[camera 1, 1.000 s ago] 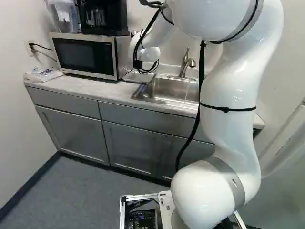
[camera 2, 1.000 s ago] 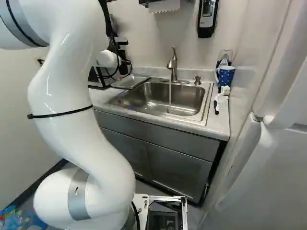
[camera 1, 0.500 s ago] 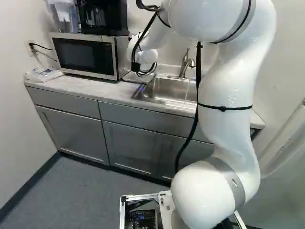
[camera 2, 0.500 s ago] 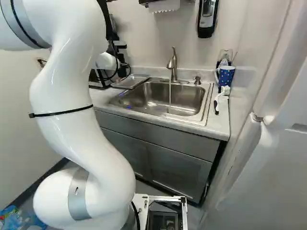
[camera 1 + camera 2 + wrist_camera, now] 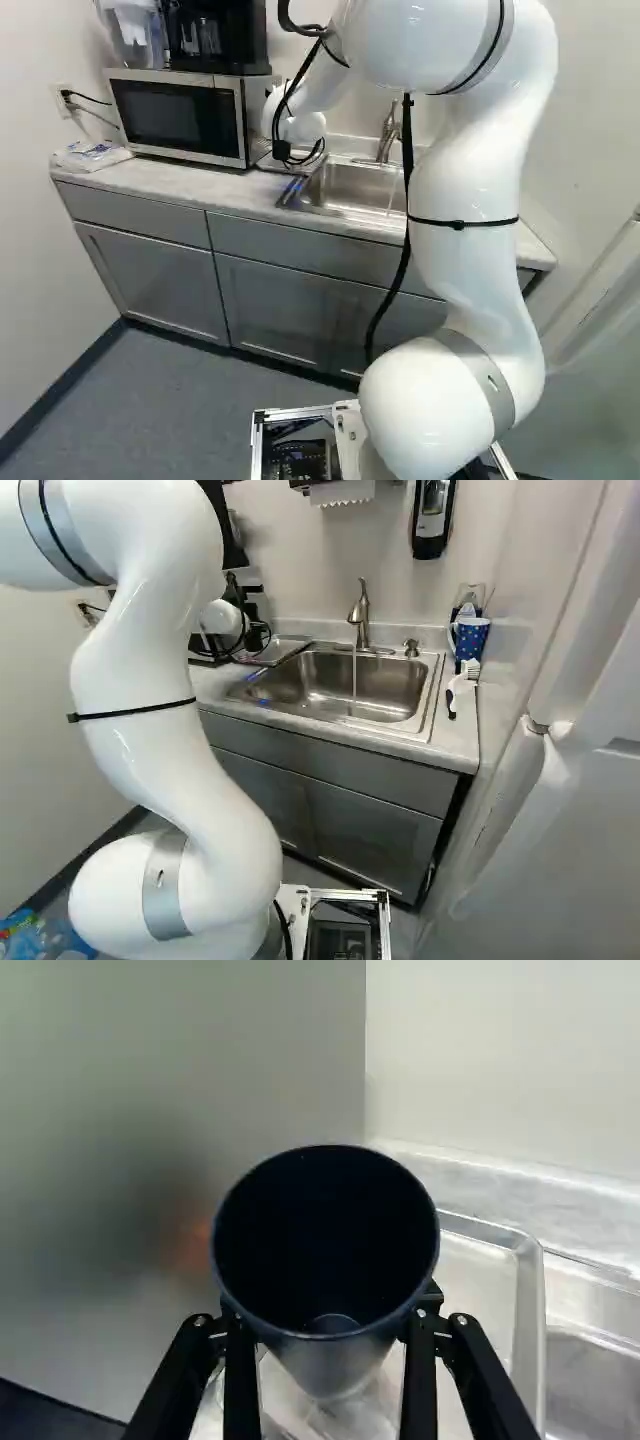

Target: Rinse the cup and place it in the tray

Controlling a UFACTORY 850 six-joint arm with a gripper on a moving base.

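Beside the microwave, at the left end of the sink, the dark parts of my gripper [image 5: 206,649] show partly behind the arm in the right base view. In the wrist view the gripper [image 5: 326,1335] is shut on a dark cup [image 5: 330,1230], a finger on each side, its open mouth facing the camera. The shallow metal tray [image 5: 530,1310] lies beyond and below the cup, which hides part of it. In the right base view the tray [image 5: 282,652] rests at the sink's left edge. Water runs from the faucet [image 5: 361,615] into the sink [image 5: 400,692].
The microwave [image 5: 180,115] stands left of the tray; its smooth side [image 5: 150,1160] rises close beside the cup. A blue patterned mug [image 5: 470,637] and a white brush [image 5: 462,680] are right of the sink. The counter edge [image 5: 350,738] runs along the front.
The arm has swung left in the left base view, its wrist shifting a little lower and nearer the microwave, away from the faucet. The base has stayed put, and water keeps running.
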